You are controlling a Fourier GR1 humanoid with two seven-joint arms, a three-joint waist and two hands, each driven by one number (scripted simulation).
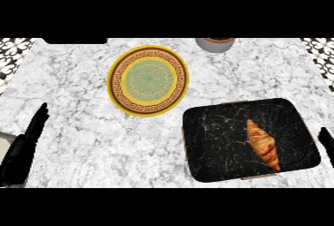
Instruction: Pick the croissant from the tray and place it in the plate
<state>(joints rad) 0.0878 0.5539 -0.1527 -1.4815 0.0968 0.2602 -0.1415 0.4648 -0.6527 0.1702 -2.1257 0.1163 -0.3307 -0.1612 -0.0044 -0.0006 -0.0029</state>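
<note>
While open, right hand (327, 143) beside tray (215, 145)

White veined marble counter (85, 145); black marble tray (215, 145); flaky croissant (263, 144).

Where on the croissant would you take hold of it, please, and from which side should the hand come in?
Grip the croissant across its thick middle, coming from above with the right hand, which shows nearest at the right edge. It lies flat on the black tray, long axis running from upper left to lower right, so fingers and thumb would likely best close across the narrow width.
</note>
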